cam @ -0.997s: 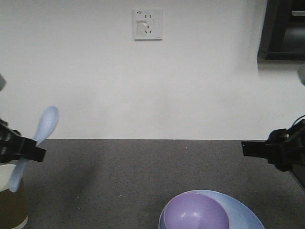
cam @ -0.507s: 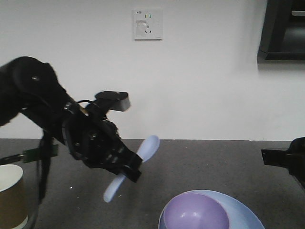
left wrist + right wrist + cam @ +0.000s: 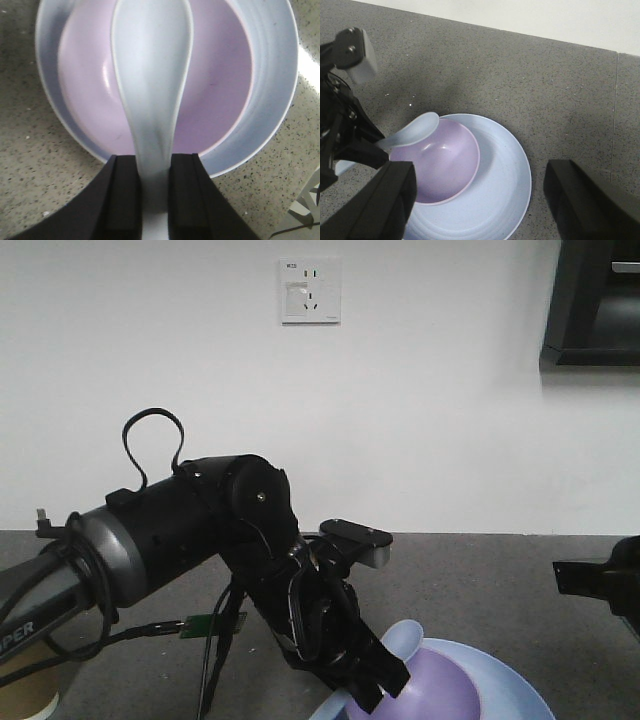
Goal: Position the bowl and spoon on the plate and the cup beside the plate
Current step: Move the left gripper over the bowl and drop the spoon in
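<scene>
My left gripper [image 3: 152, 195] is shut on the handle of the pale blue spoon [image 3: 150, 75]. The spoon's scoop hangs over the lavender bowl [image 3: 215, 90], which sits inside the light blue plate [image 3: 272, 100]. From the front, the left gripper [image 3: 375, 680] reaches down to the bowl [image 3: 455, 680] at the bottom edge. My right gripper [image 3: 480, 170] is open above the plate [image 3: 500, 195], holding nothing. The brown paper cup [image 3: 28, 688] stands at the bottom left, mostly hidden behind the left arm.
The dark speckled counter [image 3: 520, 75] ends at a white wall with a power socket [image 3: 310, 290]. A dark cabinet [image 3: 600, 300] hangs at the top right. Cables trail from the left arm [image 3: 180, 540] over the counter.
The left arm has swung right from beside the cup to the plate, carrying the spoon and lowering its scoop over the bowl. The right gripper drew slightly back to the right.
</scene>
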Tool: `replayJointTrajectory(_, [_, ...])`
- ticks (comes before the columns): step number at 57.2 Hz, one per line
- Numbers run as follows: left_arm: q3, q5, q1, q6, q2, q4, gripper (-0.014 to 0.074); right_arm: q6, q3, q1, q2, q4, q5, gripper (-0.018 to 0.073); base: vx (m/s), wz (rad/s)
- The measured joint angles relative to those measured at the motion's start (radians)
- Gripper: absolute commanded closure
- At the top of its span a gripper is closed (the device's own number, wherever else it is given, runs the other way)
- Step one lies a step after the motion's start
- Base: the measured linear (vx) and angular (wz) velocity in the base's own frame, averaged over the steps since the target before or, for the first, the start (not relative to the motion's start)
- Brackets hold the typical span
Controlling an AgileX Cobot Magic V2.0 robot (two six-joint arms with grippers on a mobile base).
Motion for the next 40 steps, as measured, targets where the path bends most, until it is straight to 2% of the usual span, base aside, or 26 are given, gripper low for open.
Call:
replayJointTrajectory(7, [-0.003,0.0,-0.01,0.0,0.008,0.001,0.051,0.0,0.0,0.0,0.0,-0.002,0.001,-0.0024,0.0,0.0])
replayJointTrajectory(28, [-0.004,-0.024,-0.011,-0.019,0.011,-0.001,0.0149,0.0,0.0,0.0,0.0,-0.002,0.005,-0.0022,0.0,0.0])
replayJointTrajectory(40, [-0.004,-0.026,-0.011,-0.026,0.011,-0.001,0.0099,0.001,0.0,0.0,0.0,-0.002,0.008,-0.0022,0.0,0.0])
